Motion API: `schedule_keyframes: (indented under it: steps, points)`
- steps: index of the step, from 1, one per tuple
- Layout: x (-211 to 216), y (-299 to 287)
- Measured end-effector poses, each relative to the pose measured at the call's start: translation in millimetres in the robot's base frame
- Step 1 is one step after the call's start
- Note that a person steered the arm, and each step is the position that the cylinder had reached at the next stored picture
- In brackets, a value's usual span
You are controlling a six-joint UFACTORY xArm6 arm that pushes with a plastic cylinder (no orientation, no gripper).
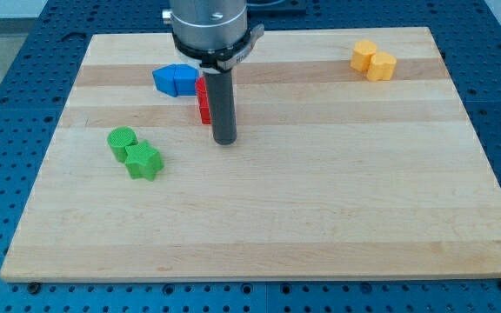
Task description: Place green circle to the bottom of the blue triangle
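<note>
Green circle (122, 143) sits near the counter's (320, 226) left edge, touching the green star (143, 161) at its lower right. Blue triangle (174, 79) lies toward the top edge, with a blue block (203, 100) just beside it. My tip (224, 139) rests right of both greens, apart from them; there is no hand. Best to circle round left of the circle, avoiding the star, then push right.
</note>
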State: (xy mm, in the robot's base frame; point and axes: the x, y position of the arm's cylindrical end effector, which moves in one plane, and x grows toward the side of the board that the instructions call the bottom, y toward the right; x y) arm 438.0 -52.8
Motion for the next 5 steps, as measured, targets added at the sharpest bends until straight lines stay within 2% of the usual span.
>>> schedule_keyframes:
  steps: [5]
  points:
    - [13,-130]
